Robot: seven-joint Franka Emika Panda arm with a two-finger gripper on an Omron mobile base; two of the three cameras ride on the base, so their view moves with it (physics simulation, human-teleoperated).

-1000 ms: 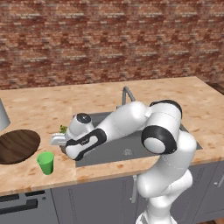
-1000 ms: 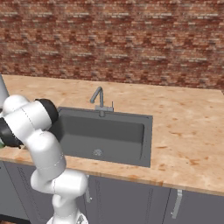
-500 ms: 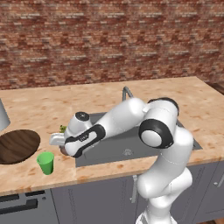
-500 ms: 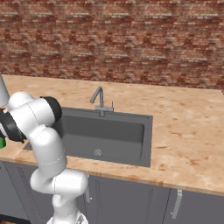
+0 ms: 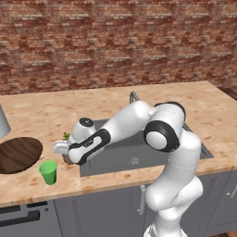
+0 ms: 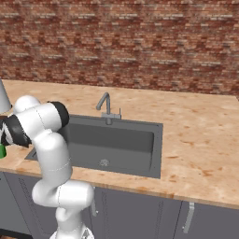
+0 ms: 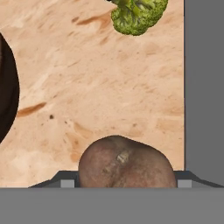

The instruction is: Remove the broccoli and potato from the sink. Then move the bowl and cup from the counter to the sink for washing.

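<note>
Here, in the left base view, the gripper hangs low over the counter left of the sink, near the green cup and wooden bowl. In the right base view the sink basin lies bare. In the hand view the potato sits between wide-spread fingertips; whether they grip it I cannot tell. The broccoli rests further off on the counter.

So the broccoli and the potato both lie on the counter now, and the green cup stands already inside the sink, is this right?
Not quite. The broccoli and the potato do lie on the counter, but the cup stands on the counter too, near the bowl, not inside the sink. The left base view shows it.
</note>
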